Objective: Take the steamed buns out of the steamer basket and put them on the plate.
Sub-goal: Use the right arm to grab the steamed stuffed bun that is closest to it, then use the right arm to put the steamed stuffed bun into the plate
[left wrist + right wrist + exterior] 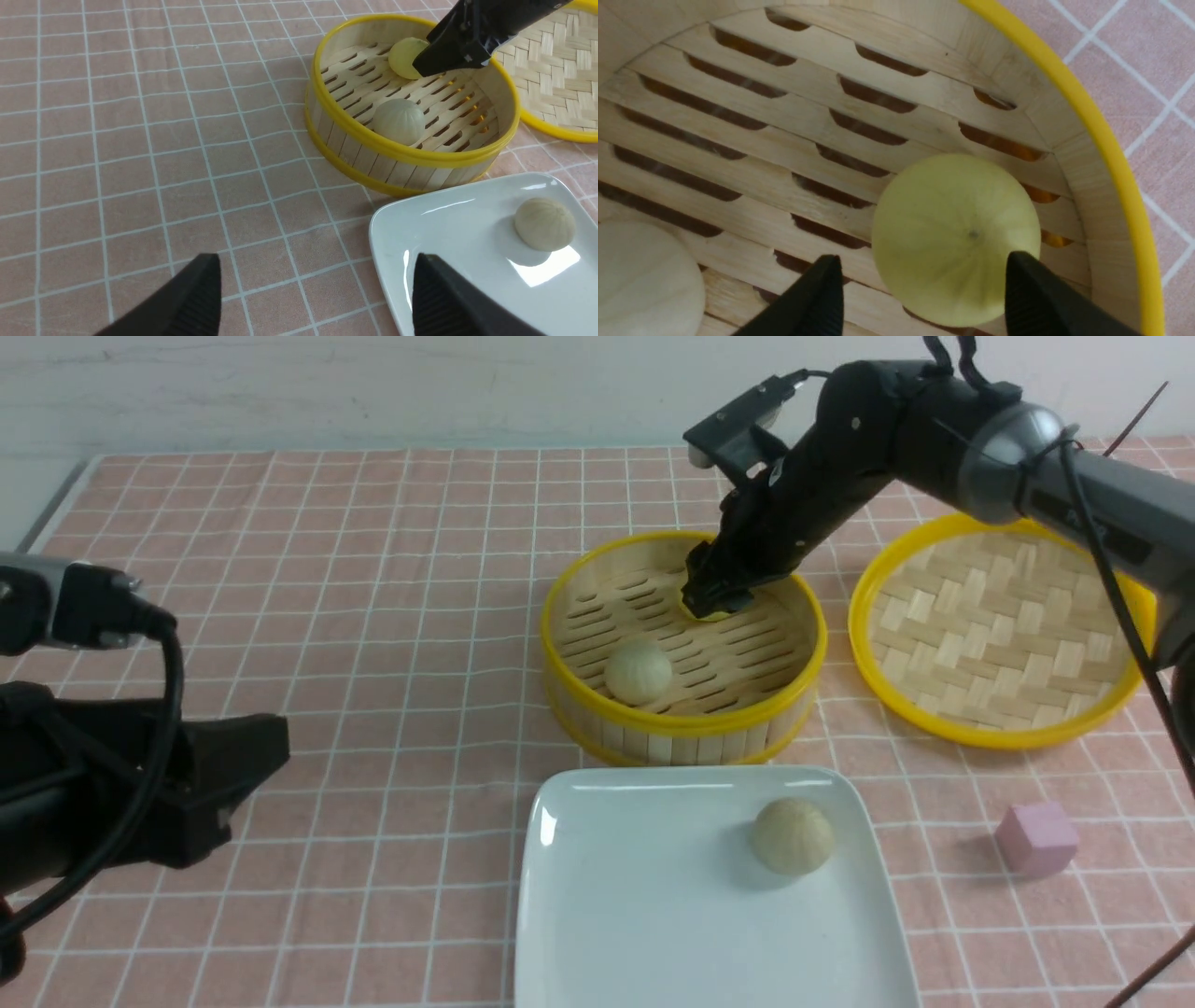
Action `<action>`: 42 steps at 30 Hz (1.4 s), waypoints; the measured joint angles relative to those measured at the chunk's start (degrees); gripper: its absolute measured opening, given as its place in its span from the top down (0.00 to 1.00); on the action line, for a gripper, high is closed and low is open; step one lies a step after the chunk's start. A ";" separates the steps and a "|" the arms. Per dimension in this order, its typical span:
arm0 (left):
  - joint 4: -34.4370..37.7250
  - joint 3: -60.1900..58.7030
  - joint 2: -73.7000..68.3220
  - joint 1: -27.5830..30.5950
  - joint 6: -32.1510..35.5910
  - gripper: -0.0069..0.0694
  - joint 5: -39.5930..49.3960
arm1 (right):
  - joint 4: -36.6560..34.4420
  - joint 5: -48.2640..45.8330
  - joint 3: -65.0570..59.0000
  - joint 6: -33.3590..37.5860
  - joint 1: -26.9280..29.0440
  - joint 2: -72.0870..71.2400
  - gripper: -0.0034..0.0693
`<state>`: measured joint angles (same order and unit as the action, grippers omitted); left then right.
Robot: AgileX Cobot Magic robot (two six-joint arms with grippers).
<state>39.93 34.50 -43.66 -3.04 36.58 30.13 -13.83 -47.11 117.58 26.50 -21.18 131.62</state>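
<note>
The steamer basket (597,714) stands mid-table and holds a pale bun (639,673) near its front and a yellow bun (955,238) at its far side. My right gripper (922,284) is open, lowered into the basket, with its jaws either side of the yellow bun; one finger touches it. In the front view the right gripper (717,600) hides most of that bun. A second pale bun (792,835) lies on the white plate (653,915) in front of the basket. My left gripper (310,289) is open and empty, low at the left, beside the plate's corner.
The shallow woven lid (994,630) lies right of the basket. A pink cube (1036,839) sits right of the plate. The pink checked cloth (373,616) covers the table.
</note>
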 joint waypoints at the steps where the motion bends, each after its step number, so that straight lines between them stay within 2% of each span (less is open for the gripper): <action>1: 0.00 0.00 0.00 0.00 0.00 0.20 0.47 | 0.00 0.87 0.00 0.00 -0.11 0.00 0.32; 15: 0.00 0.00 0.00 0.00 0.00 0.21 1.88 | 0.06 2.88 0.07 0.05 -0.11 1.48 0.44; 19: 0.00 0.00 0.00 0.00 0.00 0.23 1.88 | 0.77 2.88 0.07 0.05 -0.11 1.98 0.52; 20: 0.00 0.00 0.00 0.00 0.00 0.25 1.88 | 1.11 2.72 0.19 0.05 -0.11 1.98 0.61; 21: 0.00 0.00 0.00 0.00 0.00 0.25 1.88 | 1.11 2.59 0.18 0.05 -0.11 1.90 0.62; 24: 0.00 0.00 0.00 0.00 0.00 0.29 1.88 | 1.32 -0.02 0.38 0.68 -0.11 0.39 0.89; 25: 0.00 0.00 0.00 0.00 0.00 0.30 1.88 | 1.32 -1.38 0.38 0.89 -0.11 -0.72 0.93; 34: 0.00 0.00 0.00 0.00 0.23 0.38 0.48 | 0.62 -11.57 0.38 1.81 -0.17 -15.86 0.93; 38: 0.00 0.00 0.00 0.00 0.45 0.39 -1.31 | -3.06 -19.01 0.56 1.81 -0.17 -23.71 0.93; 42: 0.00 0.00 0.00 0.00 0.59 0.39 -2.17 | -6.55 -24.08 0.56 1.87 -0.17 -25.80 0.93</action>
<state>39.93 34.50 -43.66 -3.04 37.17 27.97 -20.38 -71.19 118.14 28.37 -21.36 105.82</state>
